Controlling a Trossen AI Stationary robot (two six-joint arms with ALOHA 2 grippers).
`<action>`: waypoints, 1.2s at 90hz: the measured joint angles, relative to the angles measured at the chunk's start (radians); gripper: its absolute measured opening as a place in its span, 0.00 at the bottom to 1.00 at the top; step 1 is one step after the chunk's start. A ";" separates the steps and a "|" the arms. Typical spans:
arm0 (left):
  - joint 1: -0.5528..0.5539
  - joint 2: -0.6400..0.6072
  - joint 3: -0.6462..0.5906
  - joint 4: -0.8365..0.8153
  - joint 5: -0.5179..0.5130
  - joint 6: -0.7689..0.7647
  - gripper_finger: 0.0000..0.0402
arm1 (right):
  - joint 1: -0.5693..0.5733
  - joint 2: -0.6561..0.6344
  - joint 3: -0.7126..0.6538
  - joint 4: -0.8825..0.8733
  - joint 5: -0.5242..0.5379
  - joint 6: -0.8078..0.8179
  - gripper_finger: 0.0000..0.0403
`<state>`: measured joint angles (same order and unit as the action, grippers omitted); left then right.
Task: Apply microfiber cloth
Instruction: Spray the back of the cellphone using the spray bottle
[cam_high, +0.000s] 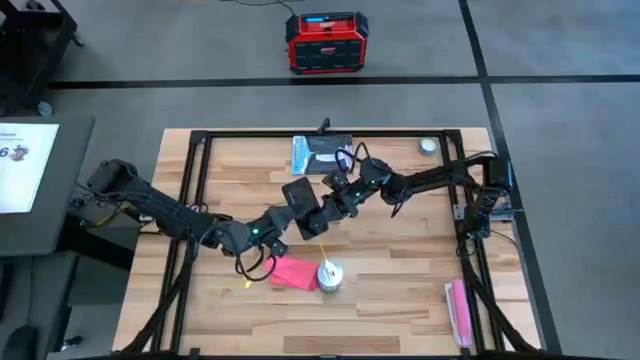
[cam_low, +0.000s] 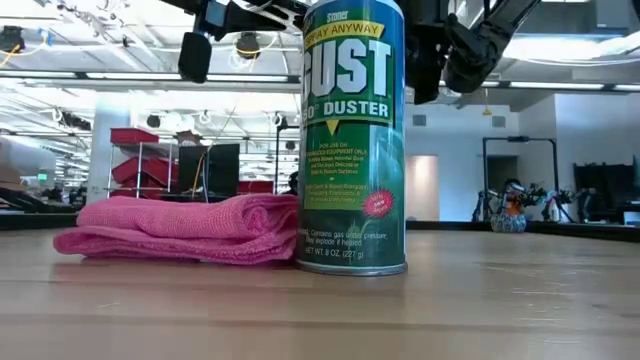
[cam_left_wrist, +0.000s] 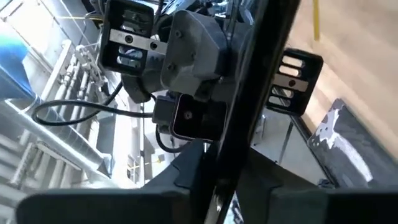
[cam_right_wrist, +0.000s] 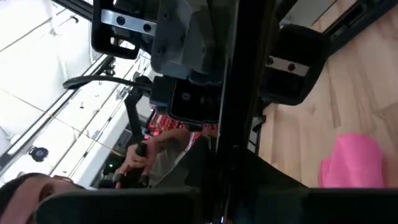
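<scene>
Both grippers, left (cam_high: 291, 207) & right (cam_high: 330, 205), clench a flat black phone (cam_high: 299, 193) mid-table; folded pink microfiber cloth (cam_high: 294, 273) touches green duster can (cam_high: 329, 276), near front edge.

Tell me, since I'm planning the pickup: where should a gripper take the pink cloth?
Probably the microfiber cloth is best pinched from above at its folded edge away from the duster can. It lies bunched flat on the table, and the can touches its other side.
</scene>
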<state>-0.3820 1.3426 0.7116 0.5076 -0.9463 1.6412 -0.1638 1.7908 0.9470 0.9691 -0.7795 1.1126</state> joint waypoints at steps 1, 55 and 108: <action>0.000 0.000 0.000 0.000 0.000 -0.003 0.15 | 0.000 0.000 0.000 0.000 0.000 0.000 0.04; 0.000 0.000 0.000 0.011 -0.100 -0.244 0.16 | -0.009 0.000 0.002 -0.002 0.013 -0.038 0.04; 0.003 -0.002 0.000 0.027 -0.177 -0.141 0.16 | -0.002 0.000 0.003 -0.017 0.001 -0.086 0.04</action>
<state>-0.3786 1.3403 0.7116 0.5346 -1.1236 1.5003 -0.1654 1.7905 0.9500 0.9520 -0.7789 1.0262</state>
